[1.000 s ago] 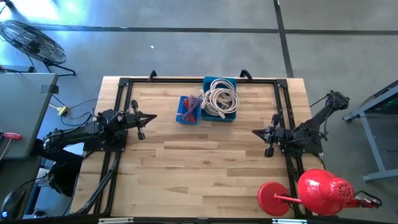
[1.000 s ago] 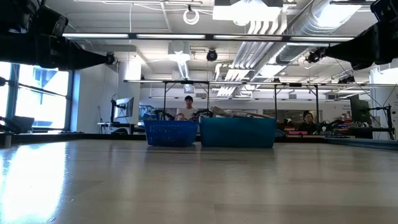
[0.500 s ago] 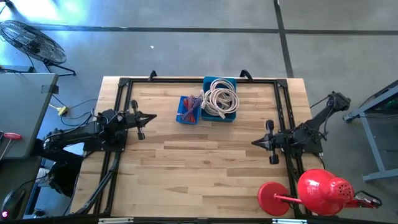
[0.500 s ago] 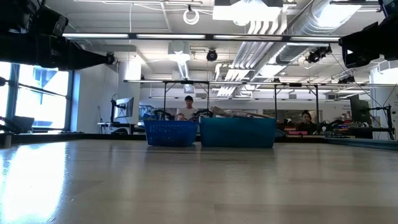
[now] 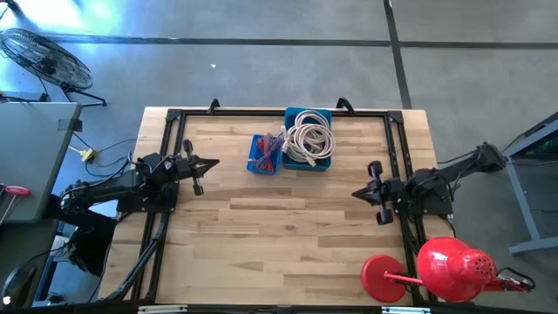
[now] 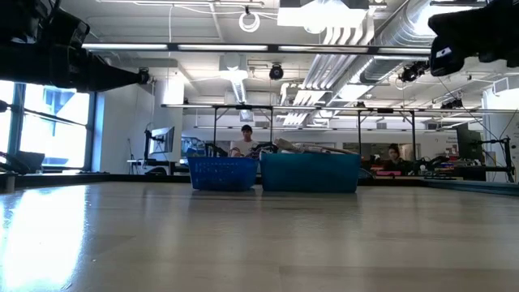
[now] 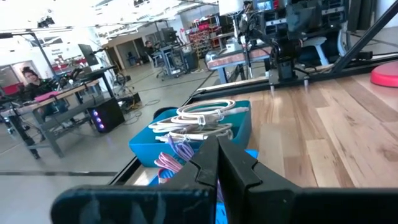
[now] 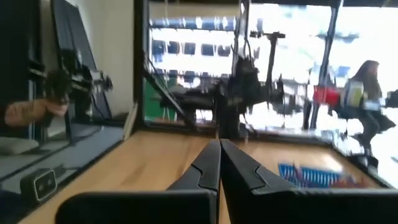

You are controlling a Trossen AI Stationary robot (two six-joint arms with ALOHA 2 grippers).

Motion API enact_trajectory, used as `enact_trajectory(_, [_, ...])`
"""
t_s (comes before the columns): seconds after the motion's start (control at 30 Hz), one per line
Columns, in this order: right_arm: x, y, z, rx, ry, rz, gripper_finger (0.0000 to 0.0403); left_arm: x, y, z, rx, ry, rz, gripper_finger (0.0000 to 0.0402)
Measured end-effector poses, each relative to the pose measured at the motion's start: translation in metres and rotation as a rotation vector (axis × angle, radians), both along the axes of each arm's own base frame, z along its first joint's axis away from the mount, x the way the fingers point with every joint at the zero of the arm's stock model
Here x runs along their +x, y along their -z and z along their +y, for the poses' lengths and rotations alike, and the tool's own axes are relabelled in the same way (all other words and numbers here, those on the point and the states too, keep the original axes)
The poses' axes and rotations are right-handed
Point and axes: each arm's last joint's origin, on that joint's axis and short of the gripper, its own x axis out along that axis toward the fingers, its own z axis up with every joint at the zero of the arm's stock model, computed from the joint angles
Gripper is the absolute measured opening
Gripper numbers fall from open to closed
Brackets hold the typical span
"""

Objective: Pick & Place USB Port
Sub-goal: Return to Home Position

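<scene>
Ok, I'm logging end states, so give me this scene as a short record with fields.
small blue mesh bin: rear of light wooden table, holds pink and purple cables
larger blue bin: beside it, holds coiled white cables
left gripper: shut, empty, over table's left side
right gripper: shut, empty, over table's right side

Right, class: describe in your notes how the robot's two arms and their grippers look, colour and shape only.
The left arm and right arm are both matt black, built of slim jointed links. The left gripper and right gripper each carry two black wedge-shaped fingers that taper to a narrow tip, set on a short crossbar. No markings are legible.
</scene>
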Motion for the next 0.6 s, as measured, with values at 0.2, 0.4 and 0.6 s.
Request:
enact_trajectory(0.2, [0.0022,0.0048,-0.0067,-0.017,0.049,-0.006,0.0000,0.0000,0.0002,0.0000,0.004,0.001,0.004,0.0000])
enact_trajectory(0.4, [0.0027,0.0052,-0.0086,-0.034,0.047,-0.005,0.0000,0.0000,0.0010,-0.0001,0.005,0.003,0.012,0.0000])
enact_trajectory(0.6, [0.0027,0.0050,-0.0084,-0.060,0.039,-0.009,0.0000,0.0001,0.0010,-0.0002,0.011,0.008,0.014,0.0000])
